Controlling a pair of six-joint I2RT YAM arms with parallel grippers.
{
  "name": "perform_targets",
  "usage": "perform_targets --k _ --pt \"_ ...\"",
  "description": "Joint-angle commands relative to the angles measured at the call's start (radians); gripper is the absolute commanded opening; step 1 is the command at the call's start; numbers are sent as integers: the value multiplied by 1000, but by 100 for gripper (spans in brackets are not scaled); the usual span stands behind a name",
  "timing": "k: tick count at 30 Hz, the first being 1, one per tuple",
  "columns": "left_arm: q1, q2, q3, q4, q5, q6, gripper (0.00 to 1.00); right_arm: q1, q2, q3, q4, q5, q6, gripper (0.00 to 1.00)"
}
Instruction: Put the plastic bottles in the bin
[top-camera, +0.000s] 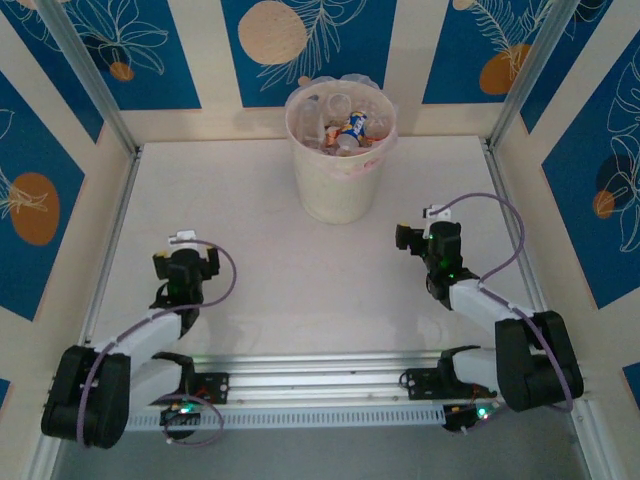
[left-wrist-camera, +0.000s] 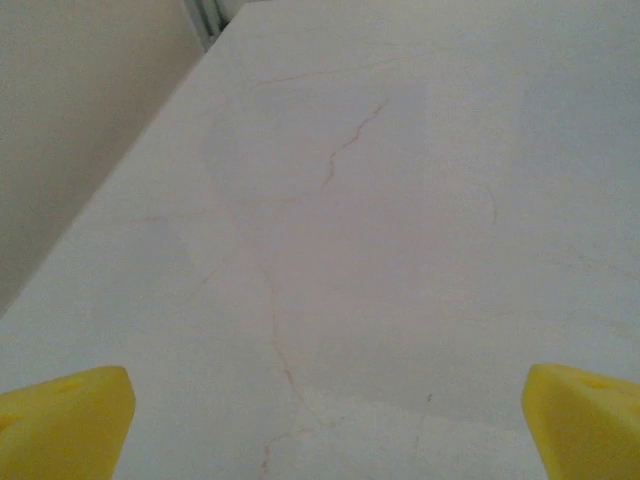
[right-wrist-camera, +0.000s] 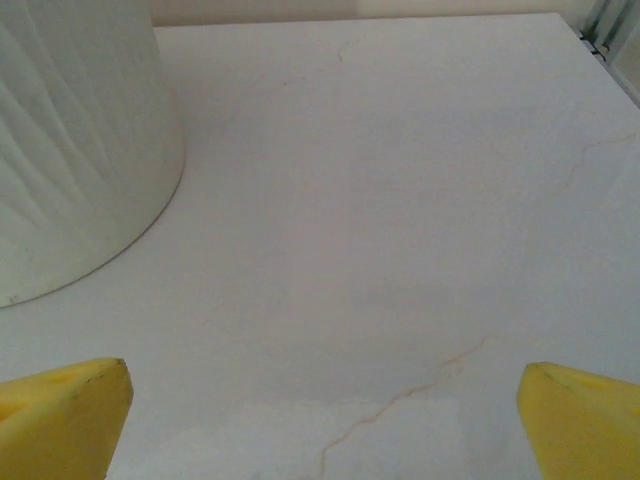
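The cream-white bin (top-camera: 340, 185) stands at the back middle of the table, lined with a thin bag. Plastic bottles (top-camera: 350, 132) lie inside it, clear with blue and orange labels. My left gripper (top-camera: 186, 243) rests low over the left part of the table, open, nothing between its yellow fingertips (left-wrist-camera: 65, 420). Over on the right, my right gripper (top-camera: 428, 220) is open and empty too, just right of the bin; the bin's ribbed wall (right-wrist-camera: 70, 150) fills the upper left of the right wrist view. Bare tabletop lies between both pairs of jaws.
The white marbled table (top-camera: 300, 290) is walled by blue and cream patterned panels with metal posts (top-camera: 95, 85) at the back corners. A metal rail (top-camera: 320, 385) with the arm bases runs along the near edge.
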Motion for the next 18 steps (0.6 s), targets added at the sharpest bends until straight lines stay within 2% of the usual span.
perform_targets --k 1,9,18 --pt "27 42 13 139 82 24 100 -16 36 -22 153 -53 -33 99" --pt "56 144 45 229 145 45 99 -46 121 -23 245 -103 -48 99" --pt "84 303 71 402 192 60 100 -73 183 -21 321 -182 -71 99"
